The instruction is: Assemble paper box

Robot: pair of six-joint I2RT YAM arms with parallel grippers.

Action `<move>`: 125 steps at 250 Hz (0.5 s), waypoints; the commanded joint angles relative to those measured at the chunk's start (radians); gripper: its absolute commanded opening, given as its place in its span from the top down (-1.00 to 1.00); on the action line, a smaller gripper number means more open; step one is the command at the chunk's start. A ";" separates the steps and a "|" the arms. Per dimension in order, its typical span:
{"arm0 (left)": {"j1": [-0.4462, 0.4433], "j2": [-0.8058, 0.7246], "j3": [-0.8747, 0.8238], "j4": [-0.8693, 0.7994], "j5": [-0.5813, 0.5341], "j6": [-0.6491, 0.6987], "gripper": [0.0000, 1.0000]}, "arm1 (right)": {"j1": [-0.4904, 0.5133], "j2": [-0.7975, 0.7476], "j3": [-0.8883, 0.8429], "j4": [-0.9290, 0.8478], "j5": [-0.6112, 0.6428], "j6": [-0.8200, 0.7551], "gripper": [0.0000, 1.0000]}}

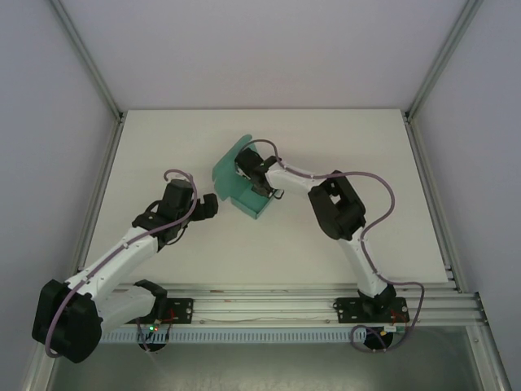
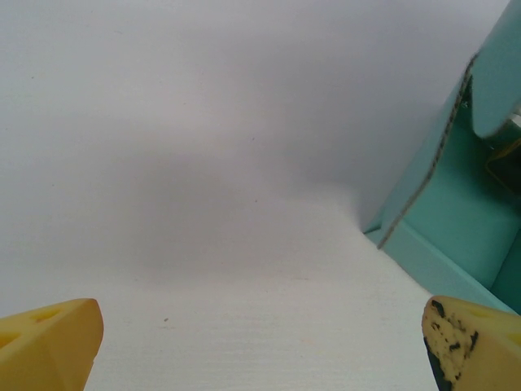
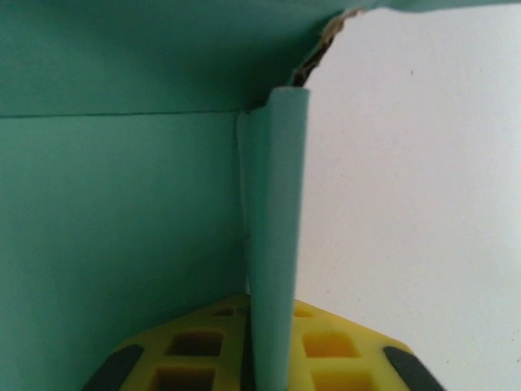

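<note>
Right gripper [image 3: 270, 358] pinching flap of teal paper box [image 1: 231, 181], seemingly half-folded, left gripper [image 2: 260, 346] spread wide

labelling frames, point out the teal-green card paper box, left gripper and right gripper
teal-green card paper box [image 1: 229, 172], top view, its left panel
left gripper [image 2: 260, 346], left wrist view, between yellow fingertips
right gripper [image 3: 273, 358], right wrist view, between fingertips clamping the box

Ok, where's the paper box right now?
Top view: mid-table, the paper box sits just right of the left gripper, one flap pinched in the right gripper.
</note>
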 commanded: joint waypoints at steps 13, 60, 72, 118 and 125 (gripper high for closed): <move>-0.001 -0.048 0.000 -0.023 -0.019 -0.019 -1.00 | -0.022 0.084 -0.042 -0.250 -0.082 0.178 0.61; -0.001 -0.094 -0.014 -0.025 -0.005 -0.025 -1.00 | -0.023 -0.024 -0.158 -0.147 -0.203 0.394 0.50; -0.001 -0.102 -0.017 -0.022 -0.001 -0.025 -1.00 | -0.023 -0.048 -0.190 -0.113 -0.202 0.434 0.45; 0.000 -0.116 -0.015 -0.027 0.012 -0.021 -1.00 | -0.041 -0.133 -0.257 0.005 -0.216 0.486 0.33; -0.002 -0.117 -0.016 -0.023 0.015 -0.022 -1.00 | -0.046 -0.147 -0.259 0.010 -0.222 0.488 0.28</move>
